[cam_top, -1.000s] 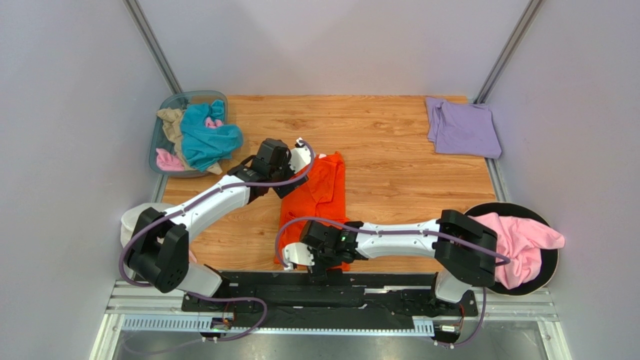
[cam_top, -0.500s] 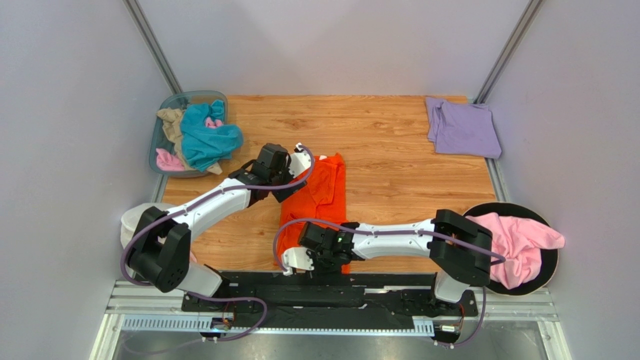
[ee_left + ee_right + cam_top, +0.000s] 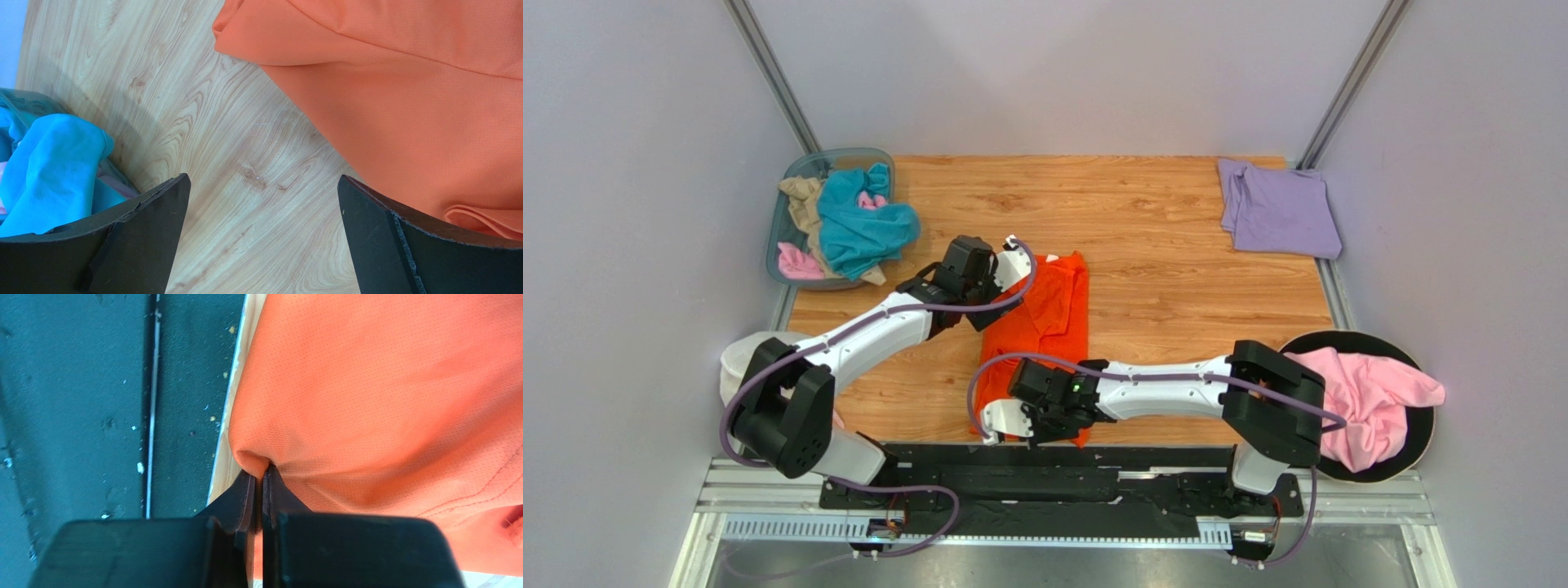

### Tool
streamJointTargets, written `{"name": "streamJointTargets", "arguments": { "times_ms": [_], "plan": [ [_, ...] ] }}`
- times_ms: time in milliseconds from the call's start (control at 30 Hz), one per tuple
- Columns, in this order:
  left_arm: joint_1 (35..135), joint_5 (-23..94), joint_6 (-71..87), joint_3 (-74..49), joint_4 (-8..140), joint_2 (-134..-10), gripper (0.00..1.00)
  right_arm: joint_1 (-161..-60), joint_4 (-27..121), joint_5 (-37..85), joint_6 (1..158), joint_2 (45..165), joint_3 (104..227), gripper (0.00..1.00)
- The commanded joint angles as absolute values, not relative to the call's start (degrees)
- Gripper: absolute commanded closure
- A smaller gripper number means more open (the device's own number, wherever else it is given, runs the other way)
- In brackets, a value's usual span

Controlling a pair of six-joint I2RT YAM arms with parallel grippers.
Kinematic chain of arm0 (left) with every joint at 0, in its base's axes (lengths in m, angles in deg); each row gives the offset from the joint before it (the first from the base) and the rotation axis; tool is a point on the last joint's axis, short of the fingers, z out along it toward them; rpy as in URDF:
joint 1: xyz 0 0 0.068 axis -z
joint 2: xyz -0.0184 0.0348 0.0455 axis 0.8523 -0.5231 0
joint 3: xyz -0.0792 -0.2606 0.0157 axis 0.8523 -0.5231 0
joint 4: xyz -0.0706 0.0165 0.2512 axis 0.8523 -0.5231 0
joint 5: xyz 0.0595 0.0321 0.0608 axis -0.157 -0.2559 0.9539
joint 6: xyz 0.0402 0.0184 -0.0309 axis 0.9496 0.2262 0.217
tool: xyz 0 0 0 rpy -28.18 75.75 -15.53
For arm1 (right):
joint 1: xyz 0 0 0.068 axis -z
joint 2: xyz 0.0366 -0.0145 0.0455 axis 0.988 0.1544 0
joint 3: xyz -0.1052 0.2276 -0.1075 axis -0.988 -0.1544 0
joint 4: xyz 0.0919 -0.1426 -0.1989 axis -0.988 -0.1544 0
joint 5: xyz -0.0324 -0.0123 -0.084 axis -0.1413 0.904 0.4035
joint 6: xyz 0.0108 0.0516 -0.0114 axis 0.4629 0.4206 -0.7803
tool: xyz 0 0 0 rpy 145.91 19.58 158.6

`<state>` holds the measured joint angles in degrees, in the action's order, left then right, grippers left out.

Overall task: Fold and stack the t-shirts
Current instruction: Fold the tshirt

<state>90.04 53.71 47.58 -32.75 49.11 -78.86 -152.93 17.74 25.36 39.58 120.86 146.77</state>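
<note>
**A:** From above, how does the orange shirt [image 3: 1048, 321] look?

**B:** It is folded into a long, narrow, creased strip. It lies lengthwise in the middle of the worktop [image 3: 1173, 294], with its near end at the near edge. The left claw [image 3: 1014, 249] sits just beside its far left corner, and the right claw [image 3: 997, 425] is at its near edge.

**A:** And the room around it?

**B:** Bare wood runs to the right of the strip, as far as the lavender shirt [image 3: 1277, 211] folded in the far right corner. The teal shirt [image 3: 864, 227] is heaped in the bin [image 3: 836, 154] at the far left. The pink shirt [image 3: 1376, 395] lies bunched on a round black disc [image 3: 1342, 339] off the right edge.

**A:** The left wrist view?

**B:** The left claw's fingers [image 3: 144, 236] stand wide apart, gripping nothing, with bare wood between them. Smooth orange cloth fills the upper right. A folded edge lies right at the right finger, but whether it touches cannot be told. The bin and teal cloth show at the lower left.

**A:** The right wrist view?

**B:** The right claw is closed, pinching a small pucker of the orange shirt's edge between its tips. The cloth is a fine mesh knit, with a stitched seam at the lower right. The pinch sits at the worktop's near edge, and the black base [image 3: 92, 416] lies to its left.
</note>
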Motion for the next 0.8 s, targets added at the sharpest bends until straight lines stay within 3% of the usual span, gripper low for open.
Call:
{"name": "streamJointTargets", "arguments": {
  "times_ms": [0, 400, 767],
  "plan": [
    [89.93, 54.52, 48.03, -32.81, 50.42, -76.74, 0.01, -153.36, 13.18, 21.65, 40.58, 121.58, 149.34, 1.00],
    [84.75, 53.47, 49.61, -29.57, 53.58, -79.72, 0.01, -159.25, 7.55, 17.07, 42.25, 116.66, 150.22, 1.00],
    [81.05, 52.85, 49.61, -30.17, 56.22, -82.80, 0.01, -158.90, 1.66, 29.45, 40.23, 111.13, 155.58, 1.00]
  ]
}}
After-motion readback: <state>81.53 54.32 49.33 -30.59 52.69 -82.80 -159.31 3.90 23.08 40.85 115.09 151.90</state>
